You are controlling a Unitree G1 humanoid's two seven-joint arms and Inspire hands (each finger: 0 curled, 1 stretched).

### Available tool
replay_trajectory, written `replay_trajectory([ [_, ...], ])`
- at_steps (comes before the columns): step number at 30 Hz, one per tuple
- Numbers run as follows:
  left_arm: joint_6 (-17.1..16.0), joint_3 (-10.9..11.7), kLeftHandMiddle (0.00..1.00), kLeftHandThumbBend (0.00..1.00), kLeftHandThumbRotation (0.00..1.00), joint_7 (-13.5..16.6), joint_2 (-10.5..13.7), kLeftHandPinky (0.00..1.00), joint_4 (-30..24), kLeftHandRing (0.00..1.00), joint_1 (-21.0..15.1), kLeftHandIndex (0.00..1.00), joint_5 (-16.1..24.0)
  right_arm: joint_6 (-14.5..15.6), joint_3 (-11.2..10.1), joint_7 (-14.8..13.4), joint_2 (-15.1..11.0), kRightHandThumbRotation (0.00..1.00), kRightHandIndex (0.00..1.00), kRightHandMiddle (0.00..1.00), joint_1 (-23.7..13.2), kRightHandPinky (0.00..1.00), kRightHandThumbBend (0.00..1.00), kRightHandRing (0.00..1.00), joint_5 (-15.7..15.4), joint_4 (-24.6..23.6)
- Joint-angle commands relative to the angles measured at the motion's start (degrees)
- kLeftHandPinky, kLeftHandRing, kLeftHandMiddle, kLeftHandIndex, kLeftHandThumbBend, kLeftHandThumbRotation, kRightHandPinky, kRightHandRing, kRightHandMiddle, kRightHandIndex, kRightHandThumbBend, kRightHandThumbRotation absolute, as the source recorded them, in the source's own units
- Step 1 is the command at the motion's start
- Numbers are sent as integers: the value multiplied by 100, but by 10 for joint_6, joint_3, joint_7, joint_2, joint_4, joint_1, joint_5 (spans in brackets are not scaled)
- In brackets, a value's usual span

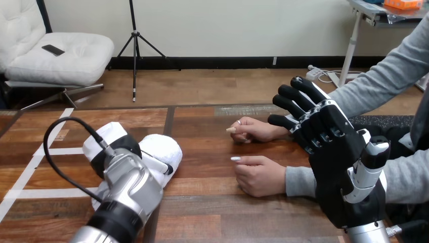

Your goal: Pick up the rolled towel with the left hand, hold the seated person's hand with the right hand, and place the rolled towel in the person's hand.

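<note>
1. The rolled towel lies on the wooden table at the left-centre of the frame. The left hand is on top of it, and its silver forearm covers the towel's near end.
2. I cannot tell from here whether the left hand is clamped on the towel or only resting on it. If the hold is shallow, I judge the roll could slip out or come loose when lifted.
3. The right hand is raised at the right of the frame, spread wide and holding nothing. It is apart from both of the person's hands.
4. The person's hand lower in the frame and the person's hand higher in the frame both rest on the table at centre-right, knuckles up and loosely curled. With neither palm turned up, the towel would have nowhere to sit.
5. The right hand stands close above the person's grey sleeve. A careless descent could knock the wrist rather than take the hand.
6. The towel is white and plump, a soft terry roll with a rounded end pointing toward the person. It looks easy to squash and likely to unroll if gripped at one edge.
</note>
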Motion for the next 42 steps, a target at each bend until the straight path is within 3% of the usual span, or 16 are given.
replay_trajectory([
  [1, -17, 10, 21, 66, 0, 16, 19, 4, -37, 11, 10, 71, 8, -12, -3, 1, 0, 100, 85, 85, -28, 76, 92, 86, 5, -21],
  [8, -31, 20, 21, 65, 0, 33, 19, 4, -63, 11, 31, 70, 10, -14, -4, 3, 0, 100, 85, 86, -28, 77, 92, 86, 6, -19],
  [13, -62, 46, 22, 65, 0, 64, 16, 5, -107, 12, 64, 57, 2, -13, -5, 4, -1, 100, 85, 86, -27, 77, 92, 86, 5, -19],
  [20, -88, 78, 24, 67, 0, 69, 15, 6, -179, 14, 109, 45, -13, -6, -5, 0, -3, 100, 85, 85, -25, 77, 91, 86, 5, -23],
  [30, -149, 124, 26, 66, 0, 62, 14, 9, -284, 16, 176, 43, -51, -6, -9, -3, -6, 98, 85, 85, -24, 79, 88, 86, 0, -21],
  [39, -192, 168, 30, 63, 0, 44, 5, 12, -365, 21, 226, 43, -106, -4, -11, 1, -12, 97, 86, 86, -25, 80, 85, 86, 0, -17],
  [42, -220, 179, 30, 63, 0, 42, 5, 12, -391, 21, 244, 43, -124, -2, -12, -1, -13, 96, 86, 86, -26, 80, 85, 86, -3, -16],
])
